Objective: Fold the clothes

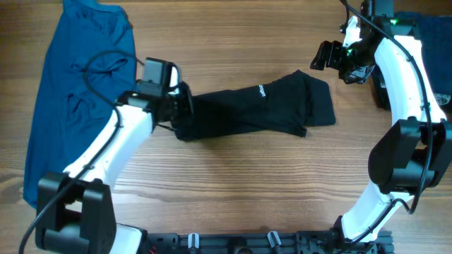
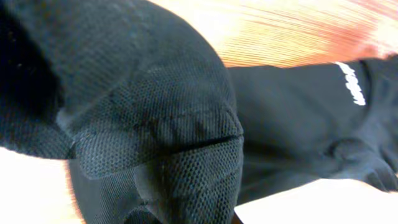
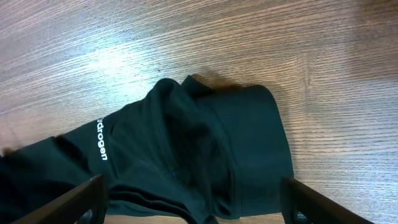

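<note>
- The black garment (image 1: pixel 261 109) lay in a long rumpled strip, one end bunched inside the left pincer (image 1: pixel 185 106), which was clamped tight on the cloth.
- That pinch looked likely to catch one layer only, so a pull could have skewed the fold.
- The right pincer (image 1: pixel 332 60) hung wide and empty above the far end.
- The blue T-shirt (image 1: pixel 70 92) lay behind the left pincer, close enough to snag.

Overhead looks straight down; wrist cams close, all share black garment (image 1: pixel 261 106).

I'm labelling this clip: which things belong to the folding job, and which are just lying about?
Job: black garment, gripped by the left gripper; blue T-shirt, loose at the left.
Lying about: folded stack, partly hidden at the far right.
</note>
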Available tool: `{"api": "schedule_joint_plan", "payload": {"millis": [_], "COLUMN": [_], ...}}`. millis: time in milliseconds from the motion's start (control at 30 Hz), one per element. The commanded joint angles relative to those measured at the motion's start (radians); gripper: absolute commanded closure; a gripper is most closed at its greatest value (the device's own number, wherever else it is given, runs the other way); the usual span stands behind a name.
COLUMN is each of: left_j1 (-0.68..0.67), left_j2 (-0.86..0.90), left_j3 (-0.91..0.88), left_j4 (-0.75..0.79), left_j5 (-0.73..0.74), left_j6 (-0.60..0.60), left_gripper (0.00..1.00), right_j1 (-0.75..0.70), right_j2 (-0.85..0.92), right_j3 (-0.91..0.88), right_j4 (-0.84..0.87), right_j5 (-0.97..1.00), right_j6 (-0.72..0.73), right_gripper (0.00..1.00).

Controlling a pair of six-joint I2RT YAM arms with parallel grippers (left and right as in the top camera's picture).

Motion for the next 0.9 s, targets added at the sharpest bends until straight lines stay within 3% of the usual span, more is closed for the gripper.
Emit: {"api": "schedule_joint_plan", "payload": {"millis": [0,267,300,333,733,867], "left_j1": [-0.096,-0.242,-0.25,-0.253,-0.242,-0.256], "left_j2": [0.009,0.112,0.122,0.128,0.124,0.125], "left_j3": [-0.003,-0.003,-0.003,-0.003,0.129,0.129], "left_j4": [0.056,0.105,0.108,0.113,0.112,0.127], "left_j5": [-0.022,-0.026,-0.026,-0.026,0.037,0.096], "left_j6": [0.012,0.012,0.012,0.012,-0.01,-0.01], "left_gripper": [0.96,0.96,0.67,0.01,0.01,0.12], "right_j1": [0.003,0.003,0.003,0.003,0.003,0.003], "right_j2": [0.011,0.011,0.011,0.011,0.011,0.011], "right_j3": [0.021,0.021,0.021,0.021,0.021,0.021], "right_j4": [-0.007,-0.011,-0.011,-0.011,-0.019,-0.019], "right_j5": [0.013,0.013,0.013,0.013,0.013,0.013], "right_j6": [-0.013,-0.014,-0.014,-0.013,-0.014,-0.012], "right_gripper": [0.12,0.12,0.12,0.12,0.12,0.13]}}
